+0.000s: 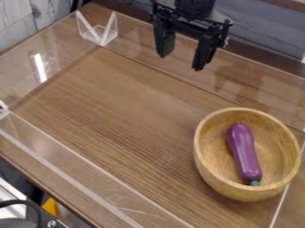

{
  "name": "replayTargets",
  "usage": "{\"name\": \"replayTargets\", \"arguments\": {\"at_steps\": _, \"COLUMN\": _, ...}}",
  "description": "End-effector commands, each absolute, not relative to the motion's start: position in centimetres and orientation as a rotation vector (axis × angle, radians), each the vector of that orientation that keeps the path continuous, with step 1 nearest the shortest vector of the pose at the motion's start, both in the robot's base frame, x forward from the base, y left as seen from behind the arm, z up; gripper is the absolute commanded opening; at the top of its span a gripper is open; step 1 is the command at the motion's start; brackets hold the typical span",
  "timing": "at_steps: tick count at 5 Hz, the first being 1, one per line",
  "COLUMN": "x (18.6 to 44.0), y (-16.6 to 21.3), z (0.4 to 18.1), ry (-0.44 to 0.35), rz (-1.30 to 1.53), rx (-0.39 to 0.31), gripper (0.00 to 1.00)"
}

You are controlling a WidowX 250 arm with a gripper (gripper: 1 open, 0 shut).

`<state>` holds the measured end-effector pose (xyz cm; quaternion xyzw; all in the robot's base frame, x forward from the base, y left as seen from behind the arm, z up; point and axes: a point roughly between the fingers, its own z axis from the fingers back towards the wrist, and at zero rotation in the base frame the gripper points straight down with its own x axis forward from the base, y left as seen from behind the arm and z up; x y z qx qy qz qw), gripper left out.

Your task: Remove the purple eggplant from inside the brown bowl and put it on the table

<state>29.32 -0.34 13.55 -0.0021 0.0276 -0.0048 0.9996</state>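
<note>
My view cuts arm off at top edge; only gripper and its dark fingers show. Desk runs out of frame at left and bottom. Eggplant stem tip visible at its lower end. Dark object at bottom-left corner cropped, unidentifiable.

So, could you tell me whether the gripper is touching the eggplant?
Apart. The camera view shows the open gripper hanging high at the back, with bare table between it and the eggplant lying in the bowl.
</note>
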Motion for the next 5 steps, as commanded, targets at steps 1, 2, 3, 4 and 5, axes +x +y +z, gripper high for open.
{"name": "replayTargets", "arguments": {"at_steps": 1, "x": 29.0, "y": -0.9, "z": 13.1, "ry": 0.071, "rz": 0.055, "rx": -0.011, "gripper": 1.0}}
{"name": "replayTargets", "arguments": {"at_steps": 2, "x": 28.2, "y": -3.5, "z": 12.7, "ry": 0.081, "rz": 0.152, "rx": -0.038, "gripper": 1.0}}
{"name": "replayTargets", "arguments": {"at_steps": 3, "x": 27.5, "y": -4.9, "z": 12.7, "ry": 0.092, "rz": 0.154, "rx": -0.059, "gripper": 1.0}}
{"name": "replayTargets", "arguments": {"at_steps": 4, "x": 26.9, "y": -5.8, "z": 12.6, "ry": 0.095, "rz": 0.126, "rx": -0.075, "gripper": 1.0}}
{"name": "replayTargets", "arguments": {"at_steps": 5, "x": 26.7, "y": -6.6, "z": 11.7, "ry": 0.108, "rz": 0.092, "rx": -0.077, "gripper": 1.0}}
